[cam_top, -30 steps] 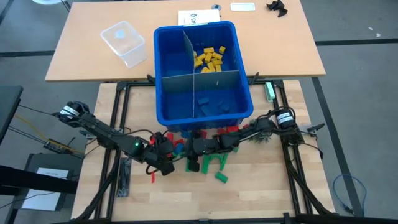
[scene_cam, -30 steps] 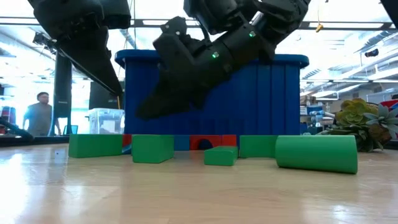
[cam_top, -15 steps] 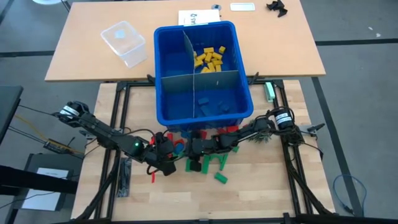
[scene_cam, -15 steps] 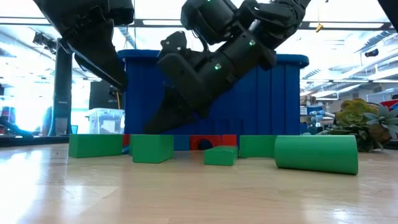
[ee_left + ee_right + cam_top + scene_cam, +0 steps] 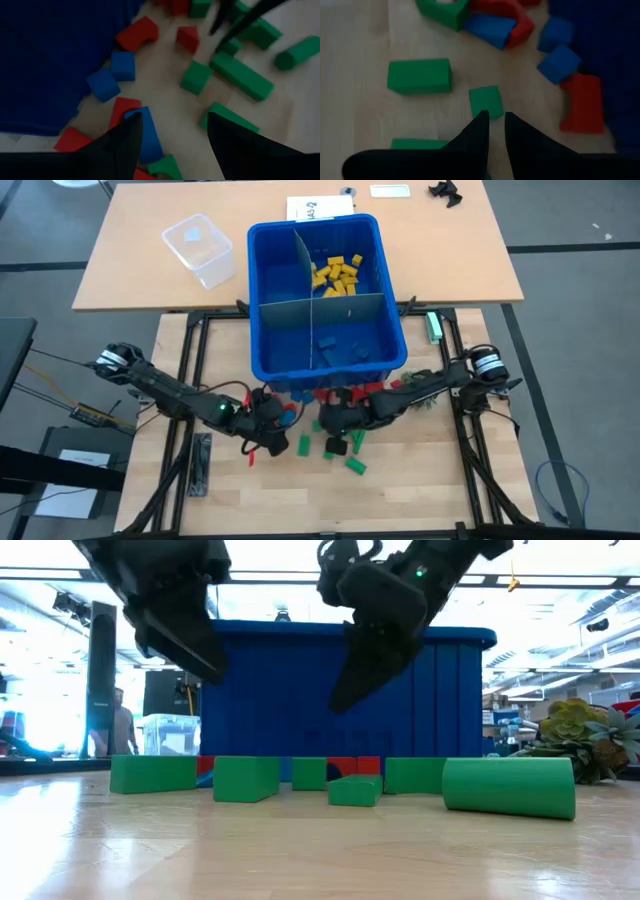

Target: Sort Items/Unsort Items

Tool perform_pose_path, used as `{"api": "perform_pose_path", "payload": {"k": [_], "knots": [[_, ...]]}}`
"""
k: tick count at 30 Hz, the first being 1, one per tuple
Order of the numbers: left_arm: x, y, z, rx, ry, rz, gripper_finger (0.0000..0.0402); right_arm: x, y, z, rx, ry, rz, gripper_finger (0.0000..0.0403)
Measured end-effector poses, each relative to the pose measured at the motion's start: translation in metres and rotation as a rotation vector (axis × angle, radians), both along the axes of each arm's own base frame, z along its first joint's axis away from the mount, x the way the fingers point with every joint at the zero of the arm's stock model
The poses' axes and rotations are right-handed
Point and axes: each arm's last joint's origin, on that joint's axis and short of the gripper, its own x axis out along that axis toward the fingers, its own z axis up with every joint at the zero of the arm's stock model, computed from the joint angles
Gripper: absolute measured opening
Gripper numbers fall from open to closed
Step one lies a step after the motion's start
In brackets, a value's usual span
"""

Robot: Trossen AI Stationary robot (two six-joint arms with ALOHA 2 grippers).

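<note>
Loose red, blue and green blocks (image 5: 340,442) lie on the wooden table in front of the blue bin (image 5: 262,280). Yellow blocks (image 5: 338,272) fill the bin's far right compartment, and blue ones (image 5: 335,345) lie in its near right compartment. My left gripper (image 5: 172,145) hangs open above a blue block (image 5: 146,134) and red blocks near the bin's front wall. My right gripper (image 5: 494,122) is raised above the table, fingers nearly together with nothing between them. A green cube (image 5: 486,101) lies on the wood just beyond its tips.
A green cylinder (image 5: 510,785) lies at the right of the row of green blocks (image 5: 245,778). A clear plastic tub (image 5: 200,248) and papers (image 5: 312,208) sit on the far table. A plant (image 5: 580,730) stands beyond the table's right; a person (image 5: 122,730) stands far behind.
My right gripper has risen slightly above the green blocks, gone toward the bin and the table's right, and tipped to point more steeply down. It carries nothing. A green block now shows in the low view where none did before.
</note>
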Motion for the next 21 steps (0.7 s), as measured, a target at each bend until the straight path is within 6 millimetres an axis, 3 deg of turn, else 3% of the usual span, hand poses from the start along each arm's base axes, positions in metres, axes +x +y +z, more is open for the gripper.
{"api": "perform_pose_path", "payload": {"k": [11,21], "knots": [[0.025,0.021,-0.034,-0.159,0.136,-0.010,0.0229,-0.004,0.014,0.004,-0.030,-0.067,-0.111,0.0128],[0.030,0.046,-0.049,-0.157,0.213,0.070,0.0229,-0.009,0.026,0.004,-0.052,-0.094,-0.165,0.0133]]}}
